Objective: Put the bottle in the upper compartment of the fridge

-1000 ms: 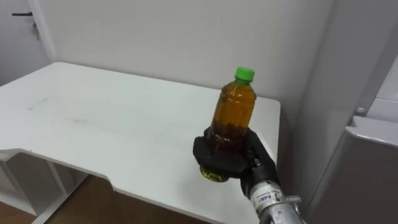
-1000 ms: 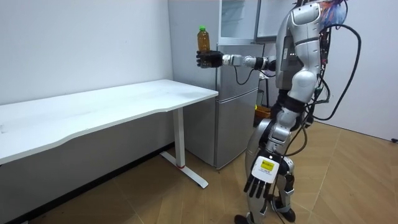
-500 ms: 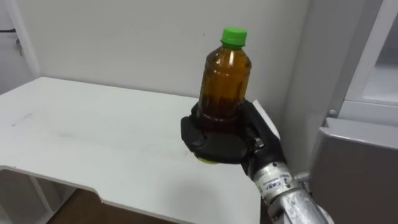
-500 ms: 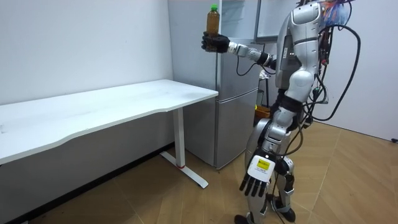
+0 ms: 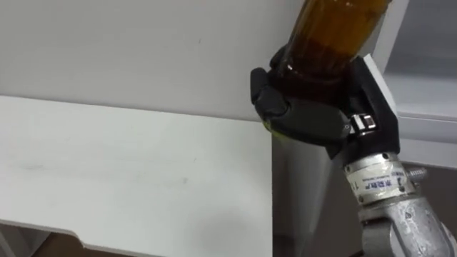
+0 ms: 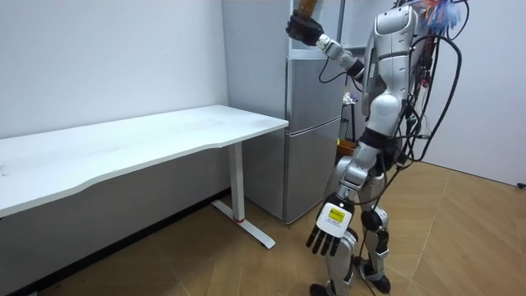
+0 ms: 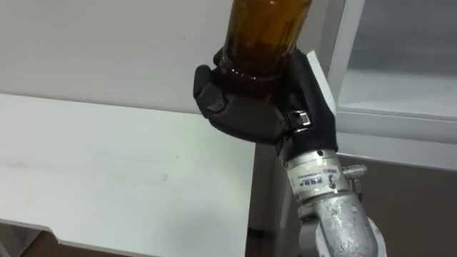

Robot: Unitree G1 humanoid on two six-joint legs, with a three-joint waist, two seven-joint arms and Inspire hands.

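While curled round the bottle [image 5: 332, 32], the right hand [image 5: 314, 118] is by the fridge's [image 6: 312, 140] top. Left hand [image 6: 327, 234] hangs slack-fingered below.

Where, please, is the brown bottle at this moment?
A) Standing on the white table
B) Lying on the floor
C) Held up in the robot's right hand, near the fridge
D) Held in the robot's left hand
C: the right hand has its fingers curled round the lower part of the bottle, high above the table and close to the fridge. The left hand hangs open at the robot's side.
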